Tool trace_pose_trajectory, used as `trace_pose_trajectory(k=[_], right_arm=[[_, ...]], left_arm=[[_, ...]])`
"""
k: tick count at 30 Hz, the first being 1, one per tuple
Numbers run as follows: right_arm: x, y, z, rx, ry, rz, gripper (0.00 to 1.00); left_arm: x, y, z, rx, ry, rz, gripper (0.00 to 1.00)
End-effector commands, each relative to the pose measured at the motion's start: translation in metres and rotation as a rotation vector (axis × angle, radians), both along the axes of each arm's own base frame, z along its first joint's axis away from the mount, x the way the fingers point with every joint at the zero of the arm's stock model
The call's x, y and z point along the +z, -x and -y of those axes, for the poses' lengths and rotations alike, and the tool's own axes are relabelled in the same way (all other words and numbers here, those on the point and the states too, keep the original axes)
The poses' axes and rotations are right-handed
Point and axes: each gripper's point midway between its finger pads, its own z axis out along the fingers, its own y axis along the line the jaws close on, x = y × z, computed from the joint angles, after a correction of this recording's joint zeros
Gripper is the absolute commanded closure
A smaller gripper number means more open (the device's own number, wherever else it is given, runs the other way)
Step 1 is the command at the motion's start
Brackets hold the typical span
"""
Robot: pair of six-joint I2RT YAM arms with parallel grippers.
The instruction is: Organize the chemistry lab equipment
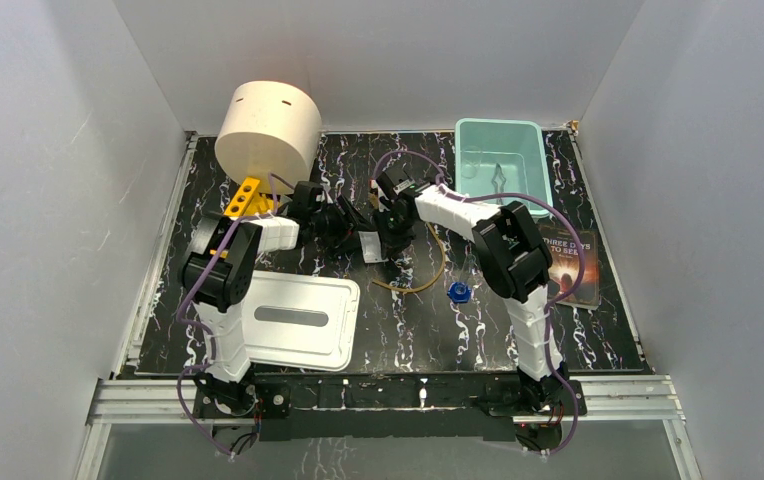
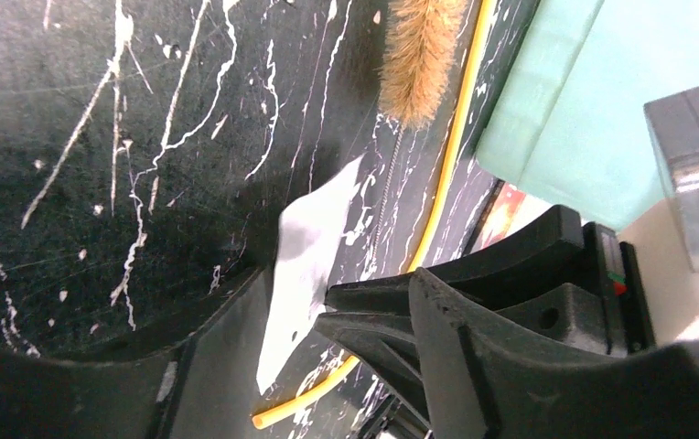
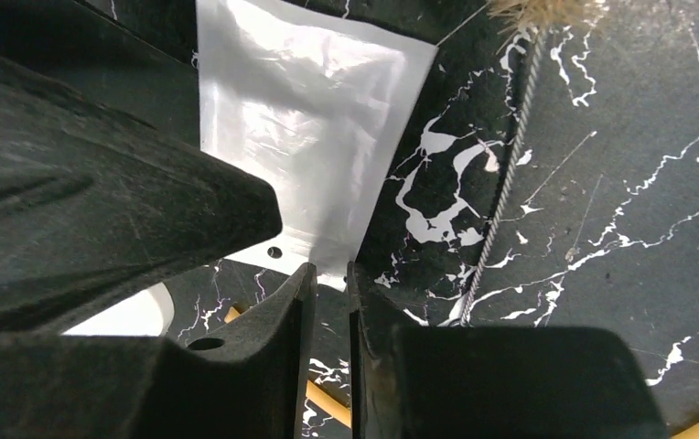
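Note:
The white packet (image 1: 371, 246) is held tilted up off the black marbled table between both grippers. My right gripper (image 1: 390, 243) pinches the packet's (image 3: 309, 137) near edge, its tips (image 3: 327, 274) almost together. My left gripper (image 1: 348, 228) is open, its fingers (image 2: 190, 366) straddling the packet (image 2: 305, 256) without touching it. The tan rubber tube (image 1: 436, 270) curves beside the packet and shows in the left wrist view (image 2: 446, 155). The brush (image 2: 419, 55) lies just beyond; its wire stem (image 3: 506, 192) shows. The blue cap of the flask (image 1: 459, 292) sits nearer. The yellow holed rack (image 1: 246, 197) stands far left.
A teal bin (image 1: 498, 160) at the back right holds the metal tongs (image 1: 499, 176). The big cream cylinder (image 1: 268, 125) stands at the back left. A white flat lid (image 1: 298, 320) lies front left. A dark book (image 1: 570, 265) lies right.

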Motion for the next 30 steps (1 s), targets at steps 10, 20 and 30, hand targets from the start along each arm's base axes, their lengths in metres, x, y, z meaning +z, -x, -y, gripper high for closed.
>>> trace_pose_trajectory(k=[10,20,30], right_arm=[[-0.041,0.004,0.01,0.002,-0.002,-0.099,0.75],[-0.014,-0.008,0.005,-0.019,-0.07,-0.051,0.73],[0.131,-0.067,0.022,-0.154,-0.26,0.252,0.41]], left_arm=[[-0.016,0.017,0.004,-0.048,0.003,-0.029,0.66],[0.008,0.019,0.003,-0.057,0.015,0.063,1.0],[0.094,0.009,-0.007,-0.082,-0.018,0.284,1.0]])
